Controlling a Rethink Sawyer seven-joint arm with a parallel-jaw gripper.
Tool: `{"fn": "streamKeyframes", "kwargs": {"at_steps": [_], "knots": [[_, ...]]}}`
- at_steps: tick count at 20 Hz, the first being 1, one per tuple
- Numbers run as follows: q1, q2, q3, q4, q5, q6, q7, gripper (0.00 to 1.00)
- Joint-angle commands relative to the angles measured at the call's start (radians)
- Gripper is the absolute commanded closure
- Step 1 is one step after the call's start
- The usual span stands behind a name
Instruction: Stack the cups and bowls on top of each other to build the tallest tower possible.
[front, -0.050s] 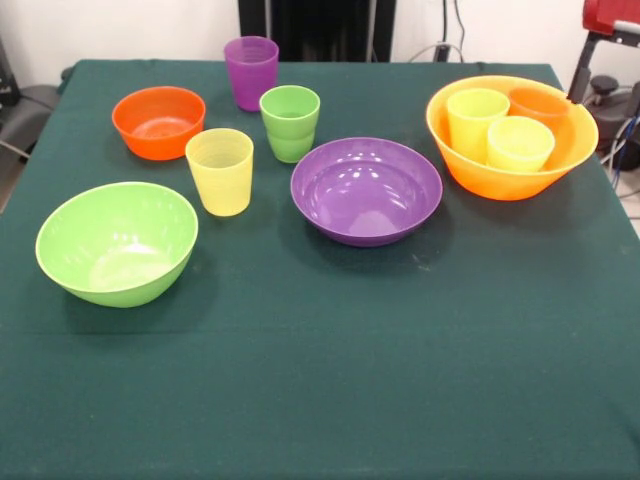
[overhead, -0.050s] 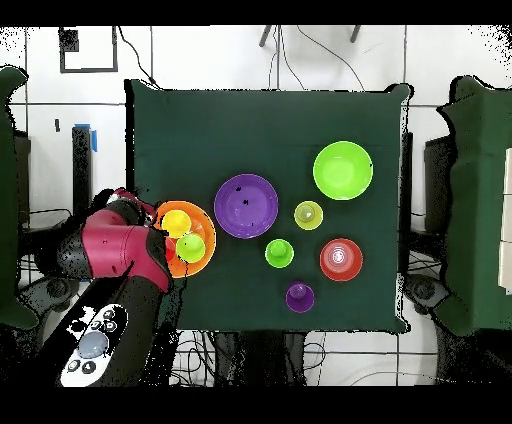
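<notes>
Green cloth covers the desk (front, -0.050s: 330, 380). Yellow-orange bowl (front, -0.050s: 500, 178) sits at its edge holding three cups (front, -0.050s: 478, 118); purple bowl (front, -0.050s: 366, 190), lime bowl (front, -0.050s: 117, 242) and orange bowl (front, -0.050s: 158, 122) stand apart. Red arm (overhead, -0.050s: 120, 250) overhangs the yellow-orange bowl; claw is open.
</notes>
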Motion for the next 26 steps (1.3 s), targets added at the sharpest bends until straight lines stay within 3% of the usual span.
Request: {"fn": "streamKeyframes", "kwargs": {"at_steps": [1,10,26], "knots": [[-0.01,0.073,0.061,0.05,0.036,-0.08,0.211,0.0],[0.026,0.122,0.04,0.046,0.084,-0.115,0.224,0.0],[0.057,0.126,0.019,0.048,0.141,-0.09,0.207,0.0]]}}
